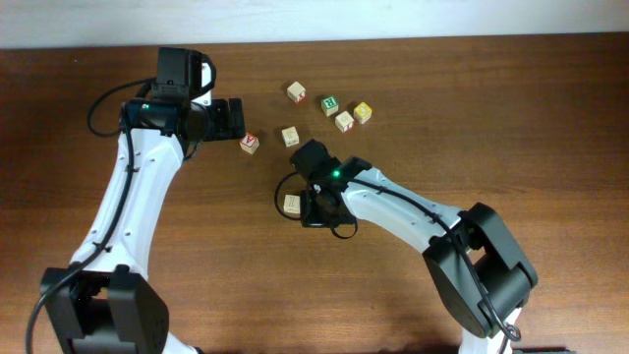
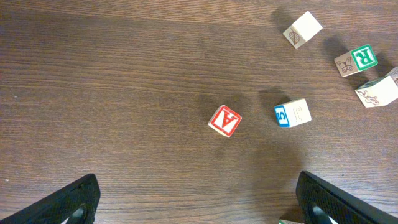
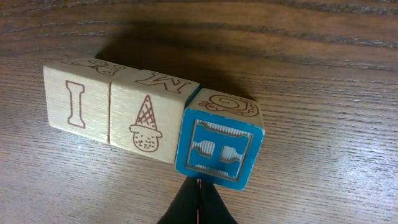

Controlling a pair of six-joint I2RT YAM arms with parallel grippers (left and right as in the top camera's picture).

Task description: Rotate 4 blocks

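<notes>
Right gripper (image 3: 198, 202), jaws pressed together, sat at the blue block (image 3: 216, 149) ending a row of three; an off-centre shove could knock the cone block (image 3: 143, 127) askew. Left gripper (image 2: 199, 202) hung spread.

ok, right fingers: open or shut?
Shut. In the right wrist view the right fingers meet in one closed tip beside the blue-faced block, with nothing between them.

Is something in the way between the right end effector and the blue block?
Nothing visible is. The shut right end effector points straight at the blue block, its tip right at the block's near edge. The ice-cream block and the I block line up beside the blue one, not in between.
</notes>
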